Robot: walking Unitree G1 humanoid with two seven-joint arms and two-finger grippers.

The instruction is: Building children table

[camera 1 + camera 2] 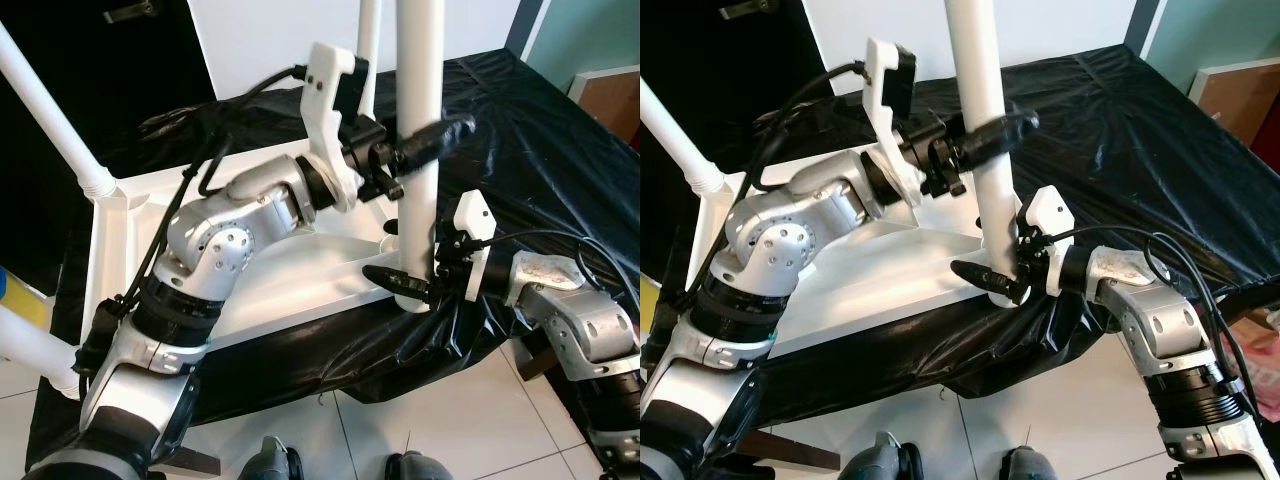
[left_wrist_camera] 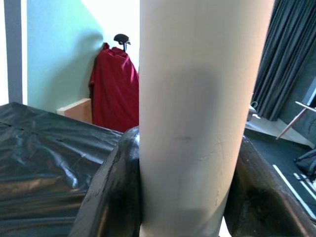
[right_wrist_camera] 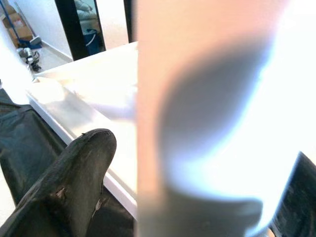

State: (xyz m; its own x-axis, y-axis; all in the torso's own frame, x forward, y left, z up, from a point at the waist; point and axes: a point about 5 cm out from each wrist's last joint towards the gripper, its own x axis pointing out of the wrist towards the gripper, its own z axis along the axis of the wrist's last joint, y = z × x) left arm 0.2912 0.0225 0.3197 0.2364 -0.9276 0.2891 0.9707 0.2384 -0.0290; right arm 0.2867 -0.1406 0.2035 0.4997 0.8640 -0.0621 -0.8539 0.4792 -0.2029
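Around the upright white table leg (image 1: 420, 120) I am seeing the left gripper (image 1: 425, 145) clamping, its two black fingers pressing on opposite sides of the tube about midway up; in the left wrist view both fingers (image 2: 111, 192) are hugging the leg with no gap. Lower down, at the foot of the same leg, the right gripper (image 1: 1002, 275) is open around it: one black finger (image 1: 975, 273) is standing clear of the near side of the tube, and the other is passing behind it, just above the leg's free lower end.

The leg is being held in the air by the near right corner of the white tabletop (image 1: 290, 285), which is lying upside down on a black plastic sheet (image 1: 540, 130). Two more white legs are sticking out at the tabletop's left side, one (image 1: 50, 110) slanting up and away at the far corner, one (image 1: 30, 350) at the near corner.

I am watching the left arm (image 1: 215, 240) reaching across above the tabletop from the left, elbow bent, wrist raised, with black cables looping over it. The right arm (image 1: 1150, 320) is coming in low from the right, forearm roughly level, wrist close to the tabletop's edge. White floor tiles (image 1: 1070, 410) are showing below the sheet.
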